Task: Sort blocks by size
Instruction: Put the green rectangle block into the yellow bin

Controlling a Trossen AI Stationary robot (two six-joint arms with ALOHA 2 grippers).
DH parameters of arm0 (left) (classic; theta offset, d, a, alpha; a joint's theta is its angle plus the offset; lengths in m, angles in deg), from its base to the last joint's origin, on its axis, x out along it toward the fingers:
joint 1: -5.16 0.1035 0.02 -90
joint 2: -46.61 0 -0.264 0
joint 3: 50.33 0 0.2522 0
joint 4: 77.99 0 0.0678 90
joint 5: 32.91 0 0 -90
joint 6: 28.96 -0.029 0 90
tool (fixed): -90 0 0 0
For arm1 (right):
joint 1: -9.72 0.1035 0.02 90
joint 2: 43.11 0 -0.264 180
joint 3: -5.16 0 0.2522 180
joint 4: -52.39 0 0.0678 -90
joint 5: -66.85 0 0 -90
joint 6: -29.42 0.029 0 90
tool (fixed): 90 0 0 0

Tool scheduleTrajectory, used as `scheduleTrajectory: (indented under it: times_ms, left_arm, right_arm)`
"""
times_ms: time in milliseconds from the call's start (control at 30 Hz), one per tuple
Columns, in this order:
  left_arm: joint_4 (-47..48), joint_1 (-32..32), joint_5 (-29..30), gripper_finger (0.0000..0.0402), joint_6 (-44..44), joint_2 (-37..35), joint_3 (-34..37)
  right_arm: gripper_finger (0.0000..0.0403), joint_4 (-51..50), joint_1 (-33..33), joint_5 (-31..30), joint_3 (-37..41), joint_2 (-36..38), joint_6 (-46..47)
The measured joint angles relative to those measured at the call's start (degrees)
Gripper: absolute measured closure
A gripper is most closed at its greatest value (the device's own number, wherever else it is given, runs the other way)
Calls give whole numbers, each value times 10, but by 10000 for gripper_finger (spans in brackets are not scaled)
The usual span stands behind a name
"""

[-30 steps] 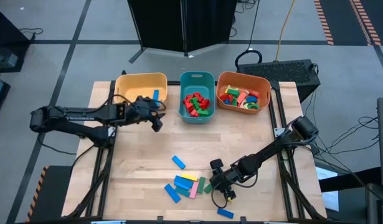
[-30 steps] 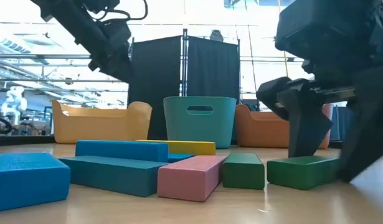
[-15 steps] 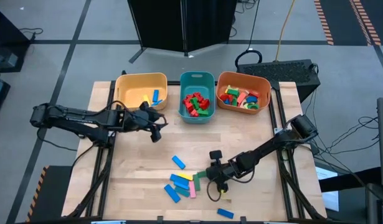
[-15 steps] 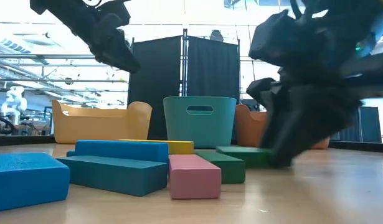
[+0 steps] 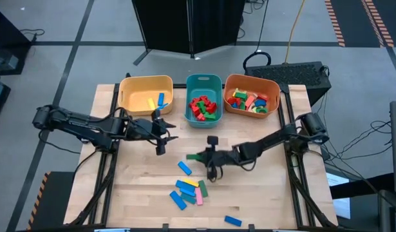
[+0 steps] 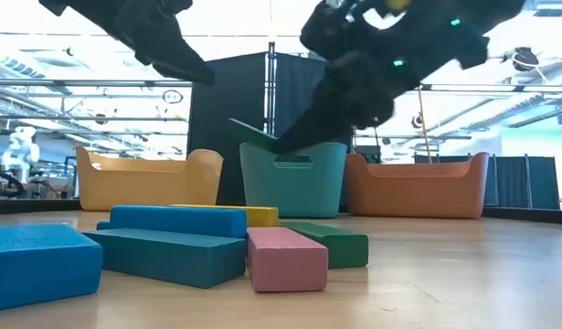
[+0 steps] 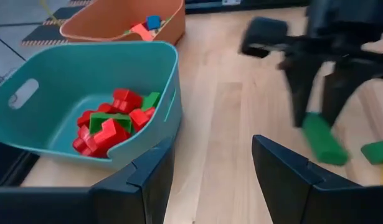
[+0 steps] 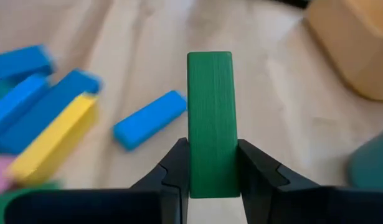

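While I hold it, the green bar (image 8: 210, 118) shows as a flat, plain, matte block, no lettering readable on it. My right hand (image 5: 196, 156) is clamped on its end, carrying it above the counter (image 5: 262, 193), between the teal bin (image 5: 203, 101) and the loose pile of blocks (image 5: 190, 191). My right arm stretches low across from the counter's right side. My left hand (image 5: 161, 129), fingers spread and empty, hovers near the yellow bin (image 5: 144, 86).
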Motion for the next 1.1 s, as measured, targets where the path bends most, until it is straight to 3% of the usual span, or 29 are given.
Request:
scheduleTrajectory:
  times_ms: [200, 467, 833, 1100]
  left_arm:
    - [-13, 0, -11, 196, -2, 13, -1]
    - [-9, 0, -82, 196, -15, 47, 0]
    - [-58, 1, -83, 196, -33, 118, 0]
    - [-99, 1, -84, 196, -51, 127, 0]
  right_arm:
    - [323, 61, -48, 1, 0, 0, -29]
    - [323, 122, -86, 3, 0, 0, -32]
    - [323, 135, -89, 32, 0, 0, -57]
    - [323, 134, -89, 33, 0, 0, -57]
